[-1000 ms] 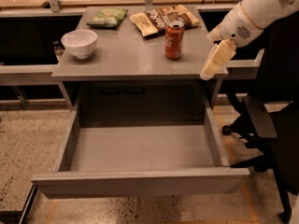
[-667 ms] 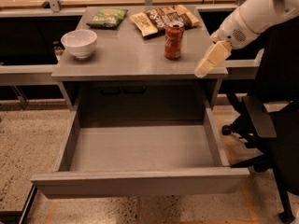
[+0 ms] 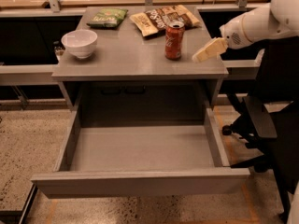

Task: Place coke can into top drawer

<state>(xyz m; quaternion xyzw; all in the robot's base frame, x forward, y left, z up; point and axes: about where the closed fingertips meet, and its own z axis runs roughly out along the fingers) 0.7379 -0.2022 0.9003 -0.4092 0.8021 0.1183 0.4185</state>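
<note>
- White bowl (image 3: 79, 42): upright on the table top, far to the left of the gripper, near the table's left edge. Nothing can be seen inside it.
- Green bag (image 3: 107, 17): lying flat at the back of the table, well to the left of the gripper and farther back than it.
- Grey table (image 3: 126, 64): its top runs from the bowl across to just under the gripper. The right front corner lies below and slightly right of the gripper.
- Top drawer (image 3: 140, 183): pulled fully out towards the camera, below the table top and lower left of the gripper. Its floor is bare grey, and the front panel is flat and plain.
- Snack packets (image 3: 161, 20): several brown and tan packs overlapping at the back of the table, to the left of the gripper and behind it.
- Coke can (image 3: 174, 41): standing upright on the table top, just left of the gripper with a clear gap between them. It is in front of the snack packets and not in the drawer.
- Gripper (image 3: 208, 51): above the table's right edge, angled down and to the left, with its tip pointing towards the can. It touches nothing. Whether it is released or clenched cannot be told.
- White arm (image 3: 254, 24): extends up and to the right from the gripper, out of the top right corner.
- Black chair (image 3: 275, 125): on the floor, below and to the right of the gripper, beside the drawer's right side.
</note>
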